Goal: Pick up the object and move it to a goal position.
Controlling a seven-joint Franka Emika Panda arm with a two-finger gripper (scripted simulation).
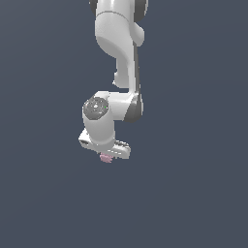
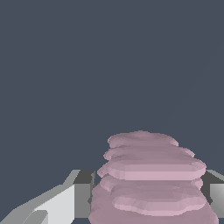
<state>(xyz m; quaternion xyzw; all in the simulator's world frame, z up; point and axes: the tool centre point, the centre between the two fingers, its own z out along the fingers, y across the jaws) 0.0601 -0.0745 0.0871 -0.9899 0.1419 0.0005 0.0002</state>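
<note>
The object [image 1: 105,158] is a small pale pink ridged piece, showing just under the white hand of my arm in the exterior view. In the wrist view the object [image 2: 151,179] fills the space between my two fingers, with its stacked horizontal ridges facing the camera. My gripper [image 1: 106,156] is shut on it, one finger [image 2: 83,194] pressed to one side and the other finger [image 2: 214,192] to the opposite side. The fingertips themselves are hidden behind the hand in the exterior view.
The white arm [image 1: 121,53] comes down from the top of the exterior view. Around it is only a plain dark blue-grey background [image 1: 193,193]; no table edge or goal marker shows.
</note>
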